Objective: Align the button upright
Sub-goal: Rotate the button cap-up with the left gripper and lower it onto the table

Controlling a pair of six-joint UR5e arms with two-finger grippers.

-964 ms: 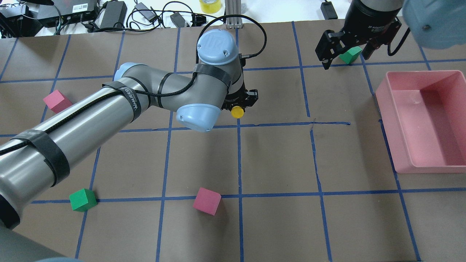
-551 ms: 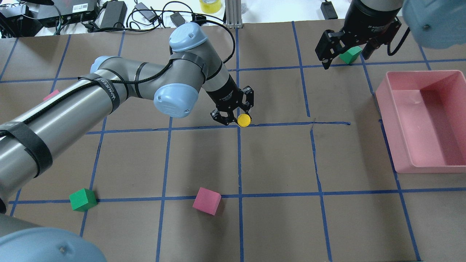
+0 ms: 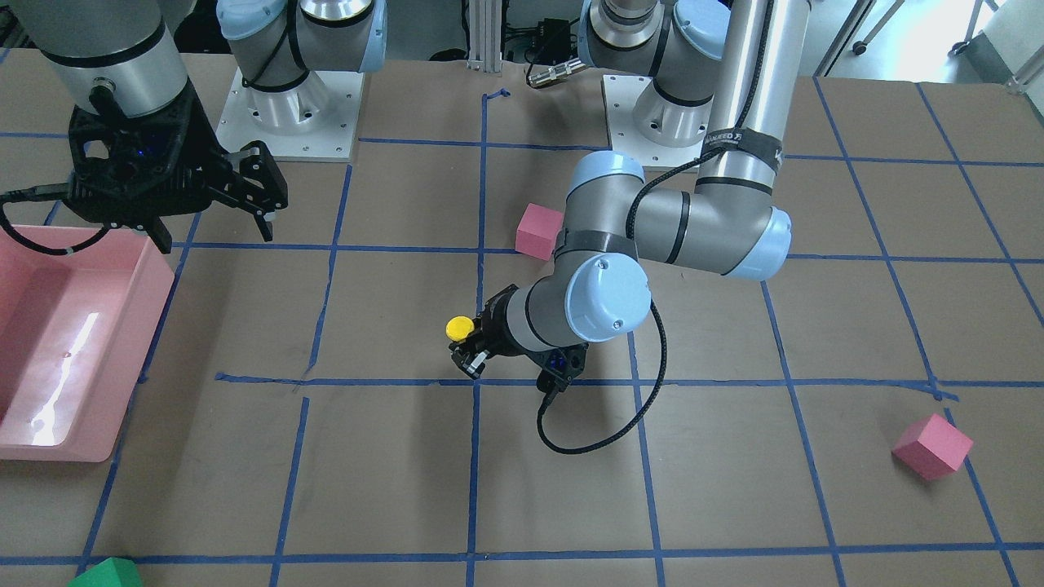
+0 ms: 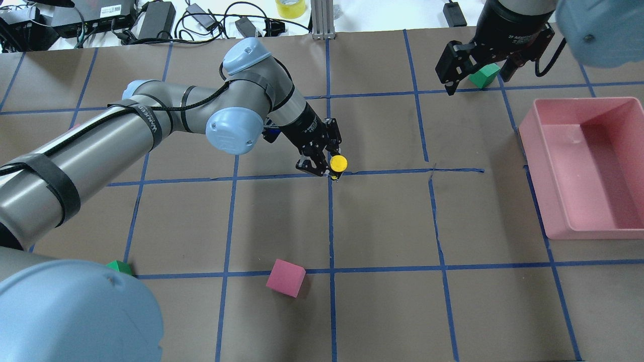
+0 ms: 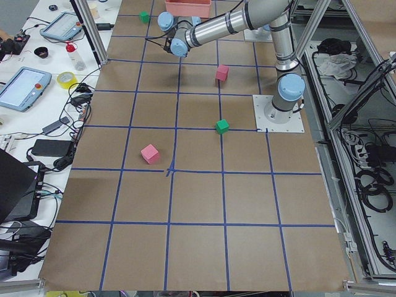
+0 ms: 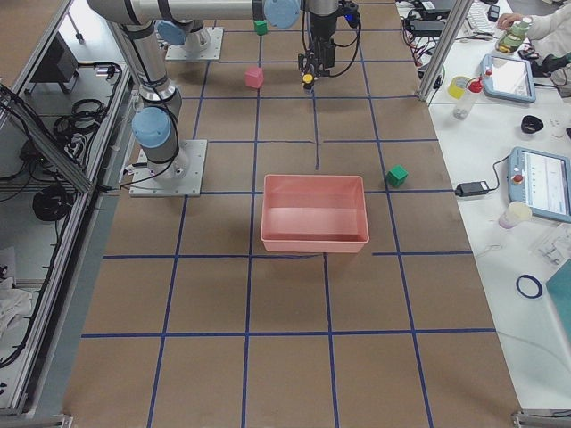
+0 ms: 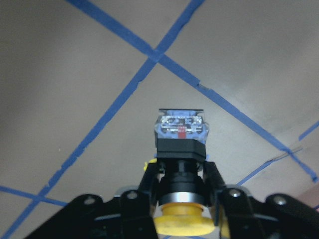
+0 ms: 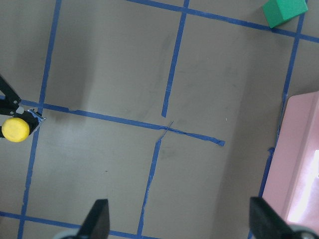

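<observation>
The button (image 4: 338, 162) has a round yellow cap, a black body and a grey base block. My left gripper (image 4: 327, 163) is shut on its black body and holds it cap up, slightly tilted, with the base just over a blue tape crossing. In the left wrist view the fingers (image 7: 155, 181) clamp the body and the base (image 7: 180, 124) points at the table. The button also shows in the front view (image 3: 459, 328) and the right wrist view (image 8: 15, 129). My right gripper (image 4: 475, 75) is open and empty, hovering at the far right over a green cube (image 4: 484, 75).
A pink bin (image 4: 546, 191) stands at the right edge. A pink cube (image 4: 286, 277) lies in front of the button. A green cube (image 4: 118, 266) is half hidden by my left arm. Another pink cube lies on my left side. Cables line the far edge.
My left arm has swung and its wrist has tilted over, carrying the button a little to the right and down toward the tape crossing. The right arm has not moved.
</observation>
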